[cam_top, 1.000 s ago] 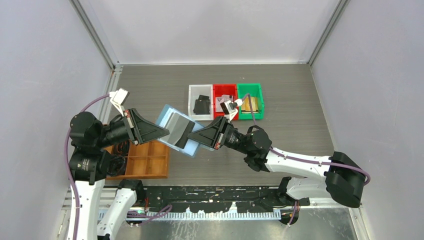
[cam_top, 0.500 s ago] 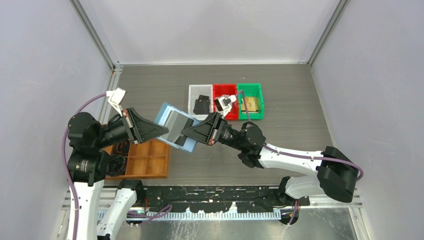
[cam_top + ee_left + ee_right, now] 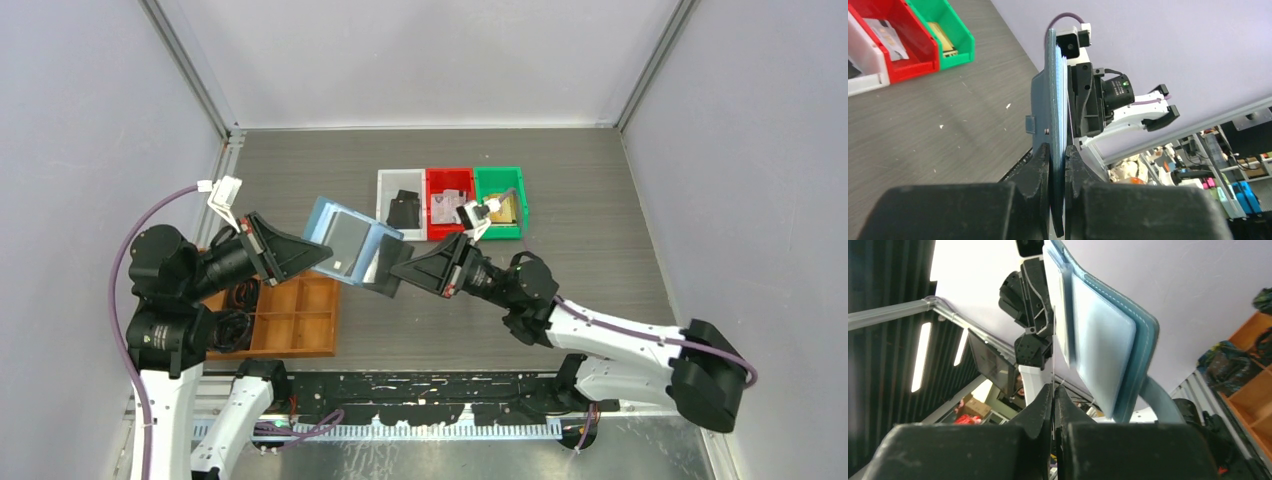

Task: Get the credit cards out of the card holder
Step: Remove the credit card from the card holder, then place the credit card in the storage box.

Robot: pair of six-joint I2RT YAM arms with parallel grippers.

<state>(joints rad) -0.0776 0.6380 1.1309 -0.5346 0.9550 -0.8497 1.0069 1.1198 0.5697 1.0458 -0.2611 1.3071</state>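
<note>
Above the middle of the table (image 3: 600, 220), the left gripper (image 3: 322, 258) is clamping the teal card holder (image 3: 345, 240) by its left edge, keeping it open and clear of the surface. From the right, the right gripper (image 3: 396, 272) is pinching a dark card (image 3: 382, 281), jaws nearly together on its thin edge. That card is sitting right at the holder's near right edge. White (image 3: 382, 206), red (image 3: 450, 174) and green bins (image 3: 500, 172) are lining the far side, with a wooden tray (image 3: 300, 325) near left
</note>
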